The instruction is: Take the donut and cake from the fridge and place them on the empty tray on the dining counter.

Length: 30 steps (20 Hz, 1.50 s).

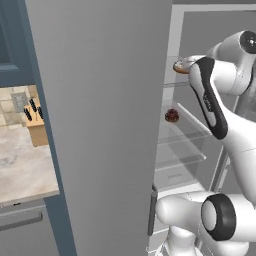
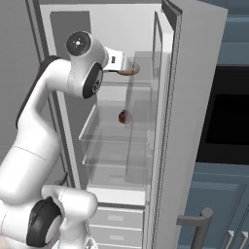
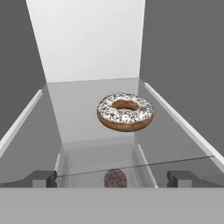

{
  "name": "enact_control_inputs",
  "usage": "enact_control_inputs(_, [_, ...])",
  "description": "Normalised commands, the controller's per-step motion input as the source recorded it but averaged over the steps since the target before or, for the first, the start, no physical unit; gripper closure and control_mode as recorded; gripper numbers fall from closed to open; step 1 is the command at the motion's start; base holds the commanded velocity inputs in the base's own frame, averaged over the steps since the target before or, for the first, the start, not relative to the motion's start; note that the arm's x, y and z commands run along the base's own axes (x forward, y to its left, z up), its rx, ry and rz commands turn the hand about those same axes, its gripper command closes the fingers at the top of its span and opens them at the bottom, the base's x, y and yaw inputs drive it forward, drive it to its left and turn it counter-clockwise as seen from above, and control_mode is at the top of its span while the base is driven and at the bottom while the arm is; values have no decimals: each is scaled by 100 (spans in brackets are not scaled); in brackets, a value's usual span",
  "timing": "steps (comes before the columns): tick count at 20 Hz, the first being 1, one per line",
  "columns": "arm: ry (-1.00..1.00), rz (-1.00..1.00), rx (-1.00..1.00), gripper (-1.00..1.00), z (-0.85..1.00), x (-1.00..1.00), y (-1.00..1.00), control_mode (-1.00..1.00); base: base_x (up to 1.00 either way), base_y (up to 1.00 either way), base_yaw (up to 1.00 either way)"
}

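Note:
The fridge [image 2: 192, 97] stands open, its doors swung out on both sides. On an upper glass shelf lies the donut [image 3: 125, 111], tan with white speckled icing; it also shows as the donut [image 2: 130, 69] and, half behind my arm, the donut [image 1: 178, 66]. One shelf lower sits the small dark cake [image 2: 124, 116], the cake [image 1: 171, 116], seen through the glass as the cake [image 3: 115, 178]. My gripper [image 3: 112, 178] is open at the shelf's front edge, level with the donut and short of it, with nothing between its fingers [image 3: 41, 178]. The tray and dining counter are out of view.
The open grey fridge door [image 1: 100, 100] blocks the left side. Beyond it lies a marbled counter [image 1: 25, 160] with a knife block [image 1: 36, 125]. A dark oven [image 2: 223, 116] and blue-grey cabinets [image 2: 219, 194] stand right of the other door. Clear shelves [image 2: 112, 146] and drawers sit below.

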Motion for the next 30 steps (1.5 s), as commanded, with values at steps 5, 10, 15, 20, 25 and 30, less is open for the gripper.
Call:
enact_control_inputs(5, [-1, 5, -1, -100, 0, 27, 0, -100, 0, 0, 0])
enact_control_inputs(10, [-3, 5, -2, -100, 0, 33, 0, -100, 0, 0, 0])
enact_control_inputs(15, [0, 4, -4, -100, 0, 47, 0, -100, 0, 0, 0])
enact_control_inputs(20, [4, 5, 0, -100, 0, 53, -4, -100, 0, 0, 0])
enact_control_inputs(25, [12, 7, 1, -100, -2, 49, -13, -100, 0, 0, 0])
enact_control_inputs(30, [7, 4, 0, -100, 0, 40, -2, -100, 0, 0, 0])
